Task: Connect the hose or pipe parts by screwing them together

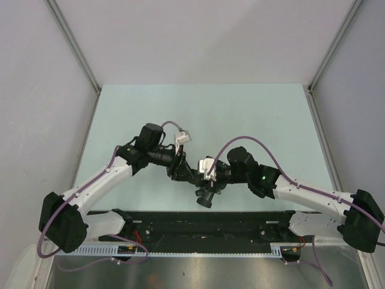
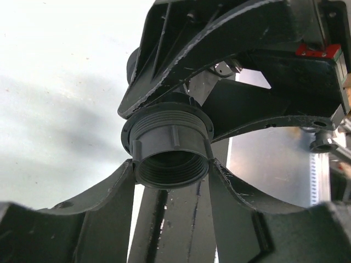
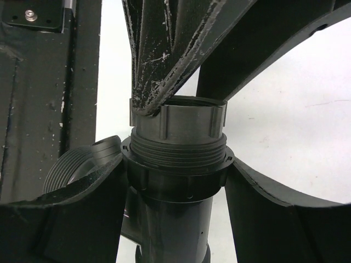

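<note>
Left claw (image 2: 171,164): its 2 fingers (image 2: 109,213) press on opposite sides of the ribbed pipe part (image 2: 171,143), so it is clamped on it.
Right claw (image 3: 175,164): it is clamped on the wide collar of the branched pipe part (image 3: 175,219).
Ribbed pipe part: it is grey, with its round mouth open toward the left wrist camera. It sits in line on the end of the branched part, and a band of thread shows between it and the collar.
Side branch (image 3: 77,170): its threaded mouth is just beside the right claw's finger.
Place: both parts are held in the air between the 2 claws, above the near middle of the worktop (image 1: 198,114).
</note>
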